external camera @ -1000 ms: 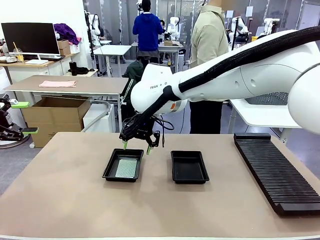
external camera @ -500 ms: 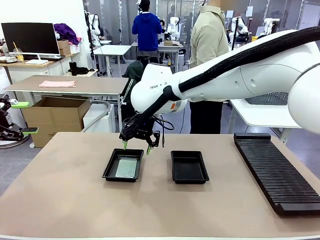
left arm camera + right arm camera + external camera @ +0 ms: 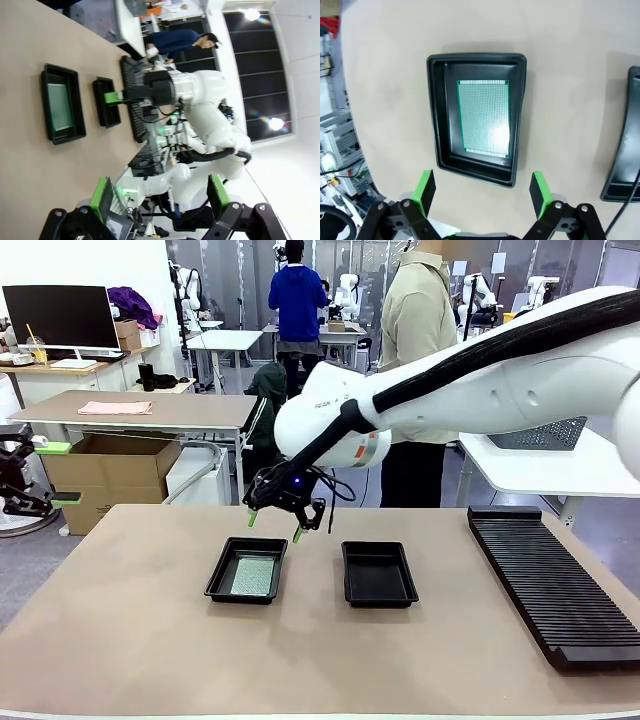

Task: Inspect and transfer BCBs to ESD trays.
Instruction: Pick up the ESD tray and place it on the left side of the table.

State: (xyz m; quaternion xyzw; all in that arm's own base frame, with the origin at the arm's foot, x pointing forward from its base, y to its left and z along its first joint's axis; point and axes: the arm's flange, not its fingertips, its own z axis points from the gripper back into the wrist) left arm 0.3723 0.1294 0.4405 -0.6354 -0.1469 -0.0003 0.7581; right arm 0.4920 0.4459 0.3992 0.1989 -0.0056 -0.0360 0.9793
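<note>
Currently in hand: one BCB (image 3: 484,117) is laid flat in the left ESD tray (image 3: 218,570); its placing is judged done.
Next move: another board is likely to be fetched for the empty ESD tray (image 3: 380,578).
Right gripper (image 3: 274,527): held wide open above the filled tray, nothing gripped or touched.
Left gripper (image 3: 52,474): open, empty, parked beyond the tabletop (image 3: 150,640).

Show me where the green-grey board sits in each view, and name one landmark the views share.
Front view: the BCB lies in the tray left of centre.
Left wrist view: the BCB is at upper left, in that tray.
Right wrist view: the BCB is at centre, in that tray.
Shared landmark: the second black tray beside it, cut off at the right edge in the right wrist view.
</note>
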